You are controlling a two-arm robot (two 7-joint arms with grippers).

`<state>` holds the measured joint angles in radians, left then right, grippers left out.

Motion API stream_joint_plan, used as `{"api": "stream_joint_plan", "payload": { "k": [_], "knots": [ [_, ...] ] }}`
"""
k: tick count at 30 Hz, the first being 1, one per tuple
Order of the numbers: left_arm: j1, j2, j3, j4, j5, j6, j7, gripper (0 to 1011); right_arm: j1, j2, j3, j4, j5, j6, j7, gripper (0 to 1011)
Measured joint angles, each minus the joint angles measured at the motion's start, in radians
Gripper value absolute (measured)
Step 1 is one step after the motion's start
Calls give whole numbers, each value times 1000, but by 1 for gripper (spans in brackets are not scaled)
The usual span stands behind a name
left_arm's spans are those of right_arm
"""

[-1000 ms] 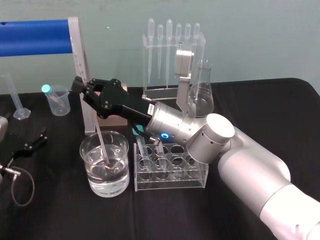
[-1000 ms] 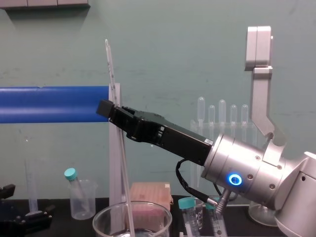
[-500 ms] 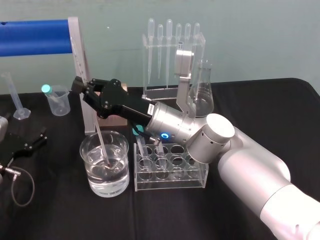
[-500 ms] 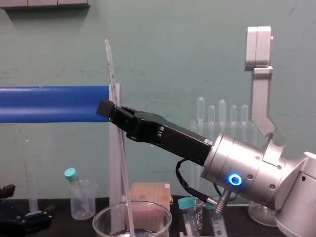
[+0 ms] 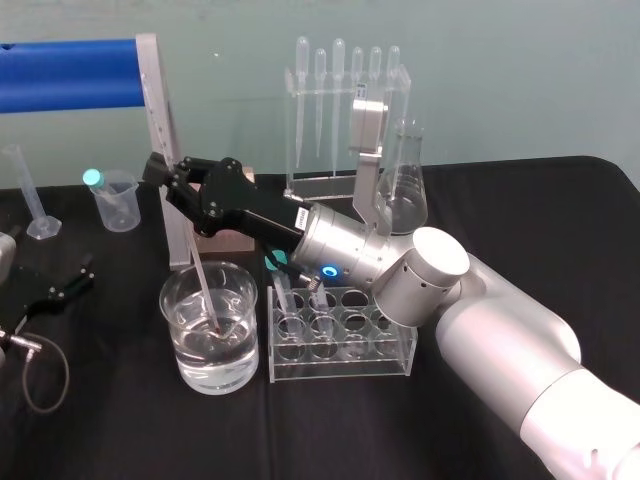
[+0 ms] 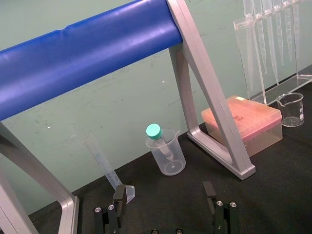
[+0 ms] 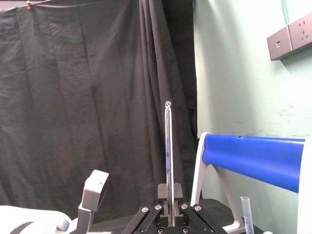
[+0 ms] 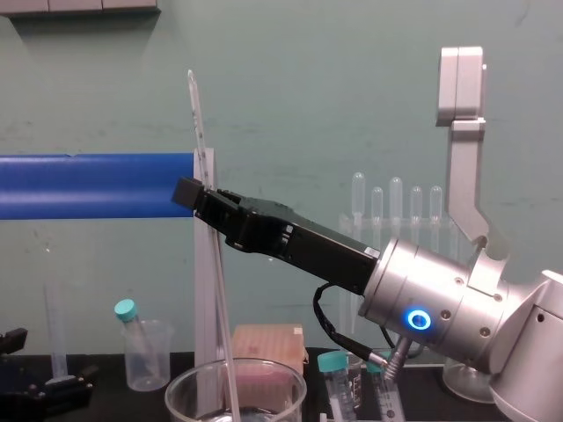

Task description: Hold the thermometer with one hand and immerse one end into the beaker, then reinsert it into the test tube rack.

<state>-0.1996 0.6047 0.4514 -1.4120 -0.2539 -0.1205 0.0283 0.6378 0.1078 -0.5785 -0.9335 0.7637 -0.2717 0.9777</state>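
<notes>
My right gripper is shut on the thermometer, a long thin whitish glass rod held nearly upright. The rod's lower end dips into the water of the wide clear beaker, which stands left of the clear test tube rack. In the chest view the thermometer rises well above the right gripper and drops behind the beaker's rim. The right wrist view shows the rod clamped between the fingers. My left gripper rests open and empty at the table's left.
Behind stand a pipette stand, a conical flask, a pink box, a small cup with a teal-capped tube and a graduated cylinder. A blue bar on a grey frame spans the back left.
</notes>
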Motion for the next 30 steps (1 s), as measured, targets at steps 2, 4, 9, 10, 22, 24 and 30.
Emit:
{"api": "stream_joint_plan", "payload": {
  "k": [2, 4, 9, 10, 22, 24, 30],
  "knots": [
    [0, 0, 0, 0, 0, 0, 0, 1008, 0, 0, 0, 0, 0, 0, 0, 56],
    [0, 0, 0, 0, 0, 0, 0, 1008, 0, 0, 0, 0, 0, 0, 0, 56],
    [0, 0, 0, 0, 0, 0, 0, 1008, 0, 0, 0, 0, 0, 0, 0, 56],
    [0, 0, 0, 0, 0, 0, 0, 1008, 0, 0, 0, 0, 0, 0, 0, 56],
    [0, 0, 0, 0, 0, 0, 0, 1008, 0, 0, 0, 0, 0, 0, 0, 56],
    [0, 0, 0, 0, 0, 0, 0, 1008, 0, 0, 0, 0, 0, 0, 0, 56],
    [0, 0, 0, 0, 0, 0, 0, 1008, 0, 0, 0, 0, 0, 0, 0, 56]
  ]
}}
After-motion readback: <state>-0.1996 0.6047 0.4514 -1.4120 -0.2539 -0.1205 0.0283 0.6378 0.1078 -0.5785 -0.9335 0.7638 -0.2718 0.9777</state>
